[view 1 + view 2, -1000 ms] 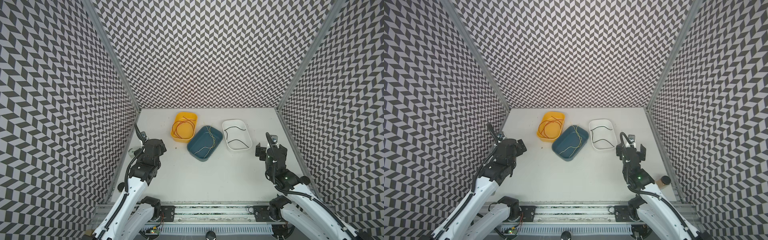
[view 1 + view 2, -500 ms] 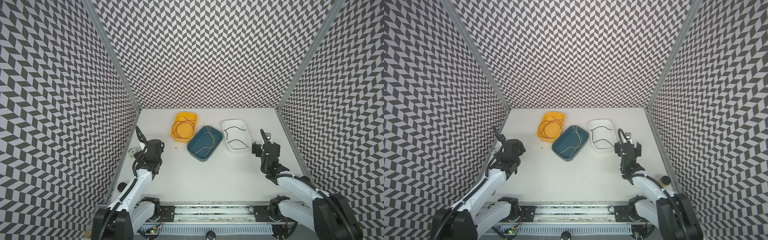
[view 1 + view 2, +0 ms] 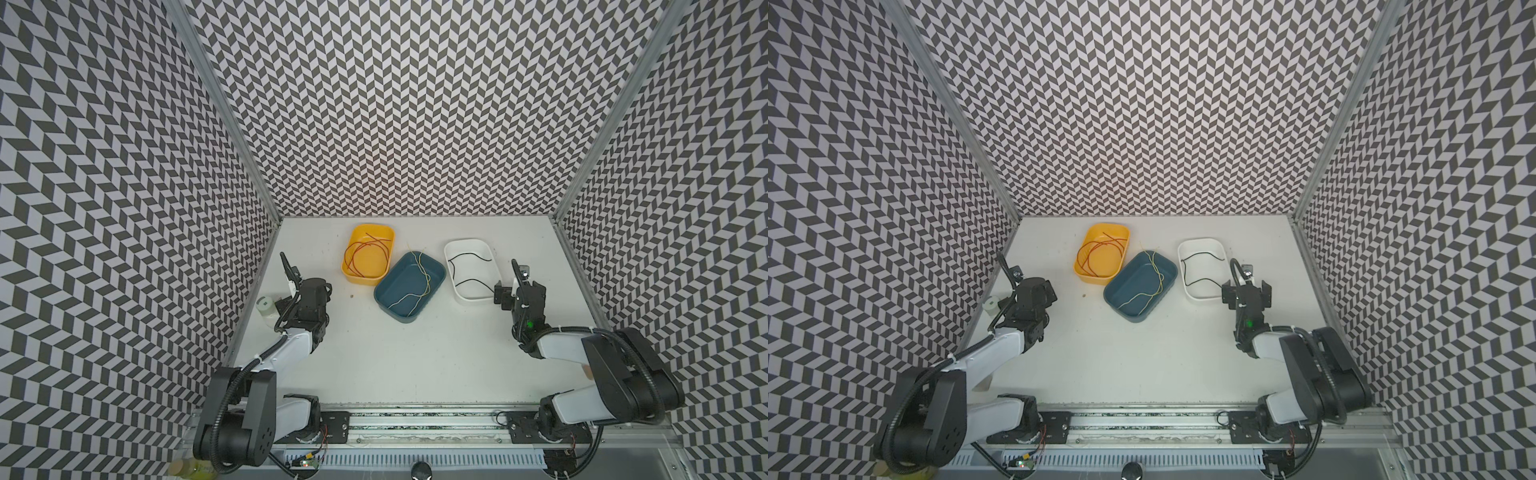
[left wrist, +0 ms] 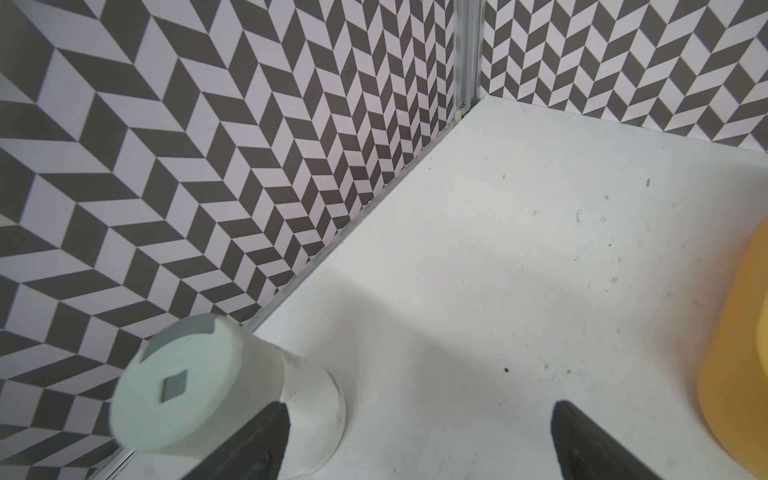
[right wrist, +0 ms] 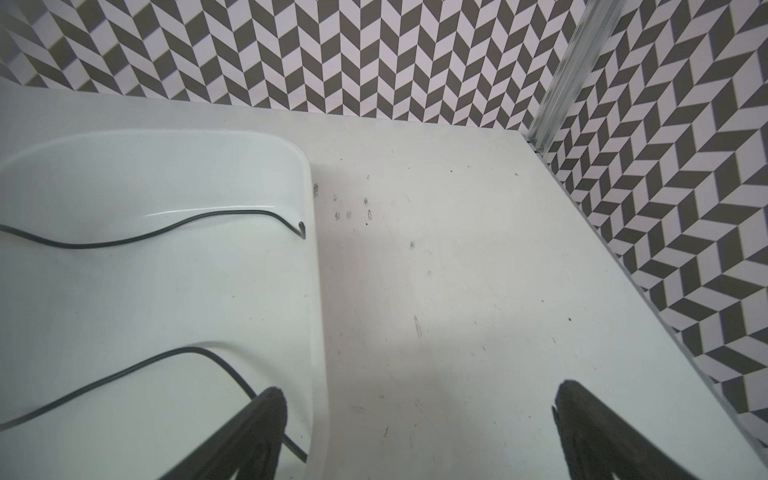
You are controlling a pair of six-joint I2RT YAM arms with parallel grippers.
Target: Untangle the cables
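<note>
Beside the right claw (image 5: pixel 422 388) (agape) lie black cables (image 5: pixel 124 240); white tray (image 5: pixel 187 158) holds them.

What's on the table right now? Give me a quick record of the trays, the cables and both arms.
yellow tray: red and orange cables inside
blue tray: yellow and pale cables inside
white tray: black cables inside
left fingers: open, empty, beside a lidded white container
right fingers: open, empty, at the white tray's edge
</note>
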